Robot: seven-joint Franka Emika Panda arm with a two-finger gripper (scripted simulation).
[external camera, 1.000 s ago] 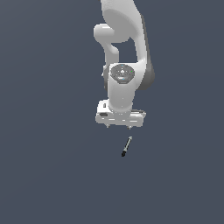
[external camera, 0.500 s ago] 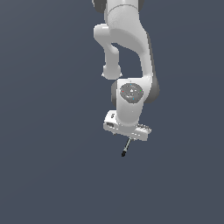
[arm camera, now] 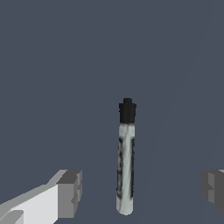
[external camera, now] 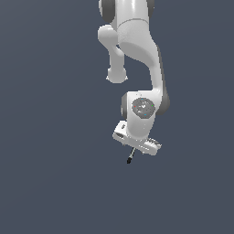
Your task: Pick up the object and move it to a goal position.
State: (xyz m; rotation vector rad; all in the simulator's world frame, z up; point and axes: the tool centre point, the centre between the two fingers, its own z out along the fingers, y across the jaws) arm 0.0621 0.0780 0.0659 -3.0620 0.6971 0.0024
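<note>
The object is a short stick with a grey shaft and a black tip [external camera: 130, 158], lying on the dark grey floor. The white hand of my gripper [external camera: 136, 147] sits tilted right over the stick's shaft end, so only the tip half shows in the exterior view. In the wrist view the whole stick [arm camera: 126, 166] lies between my two grey fingertips [arm camera: 70, 192], nearer this one than the other. My gripper [arm camera: 142, 190] is open wide, with nothing touching the stick.
The plain dark grey floor [external camera: 55, 183] fills both views. The white arm [external camera: 137, 50] rises from the hand toward the top of the exterior view. No other objects show.
The arm has come down and toward the stick, and the hand has turned. The hand now covers the stick's shaft end. The stick has not moved.
</note>
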